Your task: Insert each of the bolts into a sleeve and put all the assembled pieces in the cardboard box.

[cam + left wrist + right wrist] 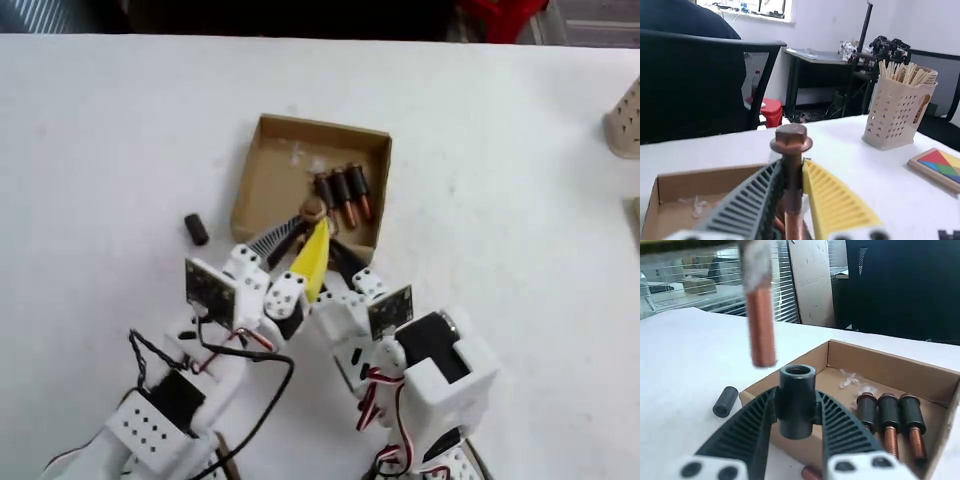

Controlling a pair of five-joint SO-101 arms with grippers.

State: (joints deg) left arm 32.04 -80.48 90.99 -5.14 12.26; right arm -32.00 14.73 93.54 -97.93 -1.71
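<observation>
Left end effector (791,167): clamped on the bolt (792,192), grey finger on one side and yellow on the other. The shank is pinched upright, and the hex head rides clear above the fingertips.
Right end effector (797,402): black fingers closed round a dark sleeve (797,382), which stands upright with its bore facing up.
Bolt over sleeve: it's close! The bolt's tip hangs just above the sleeve's mouth, a touch off to one side. It is not in yet, and they aren't touching.
Meeting spot: both end effectors come together over the near edge of the box (262,170).
Below the right fingers: a copper end peeks out. It may be another bolt, but it is too cut off to call.
Box: open cardboard, sitting on the white tabletop (500,150) just beyond the arms.
Assembled pieces (343,195): three lie side by side inside the box toward its right wall. Their dark sleeves point away and their copper ends point back at the arms.
Loose sleeve (196,229): lying on its side on the tabletop, left of the box and apart from it.
Holder (897,112): cream and perforated, full of sticks, well off to the far right.
</observation>
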